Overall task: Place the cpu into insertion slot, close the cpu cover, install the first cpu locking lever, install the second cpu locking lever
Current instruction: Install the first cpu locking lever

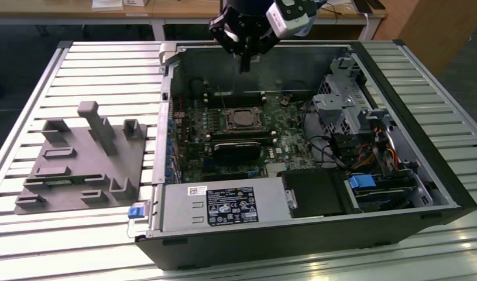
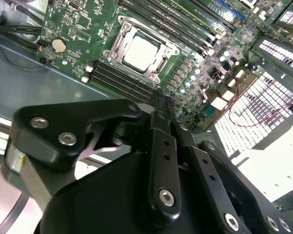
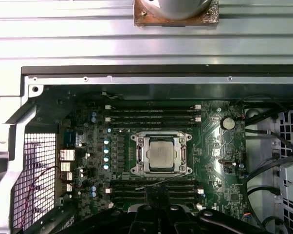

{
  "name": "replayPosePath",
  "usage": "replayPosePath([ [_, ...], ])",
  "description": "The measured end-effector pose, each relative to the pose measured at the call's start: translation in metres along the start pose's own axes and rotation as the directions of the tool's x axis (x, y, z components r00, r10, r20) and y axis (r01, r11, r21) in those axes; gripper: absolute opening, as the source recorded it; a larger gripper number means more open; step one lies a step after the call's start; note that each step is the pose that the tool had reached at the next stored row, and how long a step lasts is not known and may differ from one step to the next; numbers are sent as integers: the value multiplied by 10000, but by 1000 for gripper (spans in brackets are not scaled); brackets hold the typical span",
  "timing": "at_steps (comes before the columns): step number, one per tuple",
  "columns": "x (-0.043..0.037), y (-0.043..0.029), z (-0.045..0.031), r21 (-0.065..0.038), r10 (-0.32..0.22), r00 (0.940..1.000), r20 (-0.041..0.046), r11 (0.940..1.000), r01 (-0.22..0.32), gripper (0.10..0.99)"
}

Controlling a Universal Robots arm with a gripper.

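The cpu (image 3: 160,153) lies flat in the insertion slot (image 3: 139,166) on the green board, its pale metal face up. The silvery cpu cover (image 3: 160,137) lies down around it as a frame. In the exterior view the cpu (image 1: 242,119) sits mid-board inside the open computer case. My gripper (image 1: 244,65) hangs well above it near the case's far wall, shut, with nothing held. In the second wrist view the black fingers (image 2: 159,112) meet in one narrow tip, short of the cpu (image 2: 141,50). I cannot tell how the thin locking levers beside the socket stand.
Long black memory slots (image 3: 154,115) flank the socket on two sides. A drive cage (image 1: 343,108) and cables fill the case at the exterior view's right, and a labelled power supply (image 1: 222,206) sits at the front. A grey fixture (image 1: 82,158) rests on the slatted table (image 1: 105,64).
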State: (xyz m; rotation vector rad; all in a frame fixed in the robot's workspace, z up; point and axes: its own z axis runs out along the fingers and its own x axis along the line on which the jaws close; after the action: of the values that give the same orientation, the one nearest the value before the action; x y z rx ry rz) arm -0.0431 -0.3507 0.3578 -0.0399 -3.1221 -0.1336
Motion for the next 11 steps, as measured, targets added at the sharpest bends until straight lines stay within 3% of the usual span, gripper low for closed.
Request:
replayPosePath([
  [3,0,-2,21,14,1,10000,1,10000,-1,169],
  [4,0,-2,26,18,1,10000,1,10000,-1,239],
  [11,-1,-5,54,33,1,10000,6,10000,-1,239],
])
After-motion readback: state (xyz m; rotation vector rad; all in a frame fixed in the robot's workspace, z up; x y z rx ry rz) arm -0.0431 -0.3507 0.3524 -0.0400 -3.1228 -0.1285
